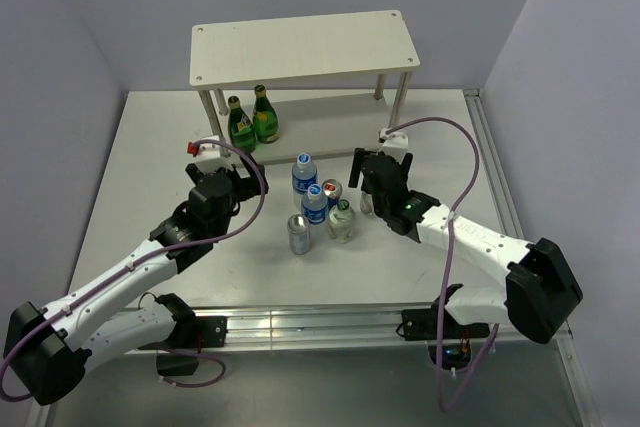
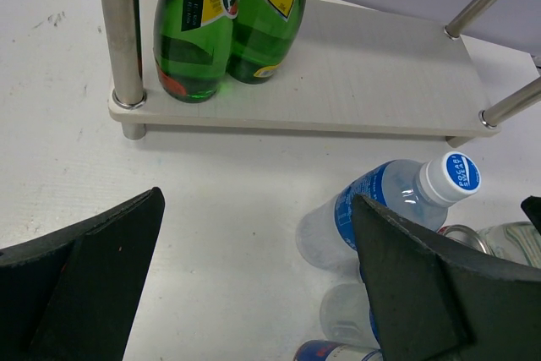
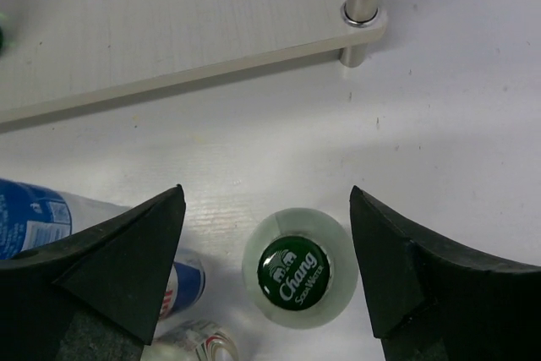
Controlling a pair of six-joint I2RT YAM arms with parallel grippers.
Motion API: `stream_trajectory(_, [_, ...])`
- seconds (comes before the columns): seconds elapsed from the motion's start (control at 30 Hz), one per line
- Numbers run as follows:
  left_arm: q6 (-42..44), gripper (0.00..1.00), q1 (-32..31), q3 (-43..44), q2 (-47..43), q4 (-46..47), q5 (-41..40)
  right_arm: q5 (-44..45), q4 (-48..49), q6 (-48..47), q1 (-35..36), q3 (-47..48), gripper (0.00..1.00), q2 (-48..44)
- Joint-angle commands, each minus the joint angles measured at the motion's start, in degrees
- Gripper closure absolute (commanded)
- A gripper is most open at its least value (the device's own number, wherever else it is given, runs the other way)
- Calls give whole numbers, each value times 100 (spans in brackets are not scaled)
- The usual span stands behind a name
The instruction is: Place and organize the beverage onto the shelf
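We see left gripper (image 2: 255,200) released, left of centre at mid-height | right gripper (image 3: 266,194) spread astride capped bottle (image 3: 294,270), not touching | shelf (image 1: 305,47) upper centre, two green bottles (image 1: 252,119) on lower board's left

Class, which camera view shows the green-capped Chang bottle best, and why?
Right wrist. The Chang bottle sits centred between the jaws of the open right end effector, seen from above, with its cap lettering readable. Top external shows it tiny among other drinks, cap unreadable. Left wrist catches at most a glass edge at its right border.
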Motion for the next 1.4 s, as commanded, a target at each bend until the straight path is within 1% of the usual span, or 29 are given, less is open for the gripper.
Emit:
stream_trajectory(0.0, [-28,1,-18,-40,-30,251,-43,272,520,57,-121,-88,16,60])
stream_trajectory(0.03, [-36,1,-27,-40,-30,243,-52,290,528,75,-130,-97,16,69])
stream_trajectory(0.07, [-45,1,-18,-57,-30,234,-61,299,537,84,-130,-114,20,78])
stream_trajectory(0.1, [-45,1,-18,-57,-30,234,-61,334,537,110,-130,-132,22,70])
stream_trajectory(0.13, [-54,1,-18,-66,-21,234,-61,343,537,127,-130,-149,25,61])
stream_trajectory(0.17, [-54,1,-27,-75,-21,234,-61,351,520,154,-139,-149,30,43])
stream_trajectory(0.47, [-107,1,-18,-48,58,155,-114,404,423,347,-148,-325,33,61])
stream_trajectory(0.5, [-107,1,-18,-57,41,163,-114,413,432,356,-139,-360,34,69])
stream_trajectory(0.53, [-115,1,-18,-75,15,172,-114,422,458,365,-139,-369,37,69])
stream_trajectory(0.6, [-124,1,-18,-136,-3,199,-114,422,485,365,-148,-369,45,96])
stream_trajectory(0.63, [-124,1,-18,-154,-21,216,-105,439,485,356,-148,-361,51,105])
stream_trajectory(0.67, [-133,1,-18,-171,-12,208,-114,448,485,365,-139,-343,65,131])
stream_trajectory(0.7, [-133,1,-18,-171,-3,208,-122,448,467,347,-148,-299,72,148])
stream_trajectory(0.73, [-133,1,-18,-171,23,190,-149,474,424,330,-148,-255,88,183])
stream_trajectory(0.77, [-133,1,-27,-180,32,190,-158,475,336,312,-139,-142,95,201])
stream_trajectory(0.8, [-133,1,-18,-189,32,199,-166,483,283,286,-139,-71,100,210])
stream_trajectory(0.93, [-81,1,-18,-233,120,287,-219,492,-112,154,-139,368,100,70])
stream_trajectory(1.03, [-45,1,-18,-251,207,339,-307,588,-604,-4,-139,1000,100,-149])
stream_trajectory(1.07, [-37,1,-18,-251,234,348,-316,606,-718,-65,-139,1393,100,-185])
stream_trajectory(1.13, [-10,1,-18,-251,260,383,-342,659,-1070,-320,-130,1870,100,-264])
stream_trajectory(1.17, [-10,1,-18,-242,269,383,-351,650,-1315,-408,-139,2403,100,-256])
stream_trajectory(1.2, [-10,1,-10,-233,269,383,-368,642,-1439,-609,-139,2704,100,-230])
stream_trajectory(1.23, [-19,1,-10,-224,269,392,-360,676,-1588,-698,-139,3020,100,-108])
stream_trajectory(1.27, [-36,1,17,-224,269,401,-325,677,-1912,-777,-130,3693,100,-28])
stream_trajectory(1.33, [-45,1,52,-207,260,436,-237,694,-2204,-1067,-139,4391,100,287])
stream_trajectory(1.37, [-54,1,69,-207,269,436,-228,694,-2457,-1155,-139,5073,100,385])
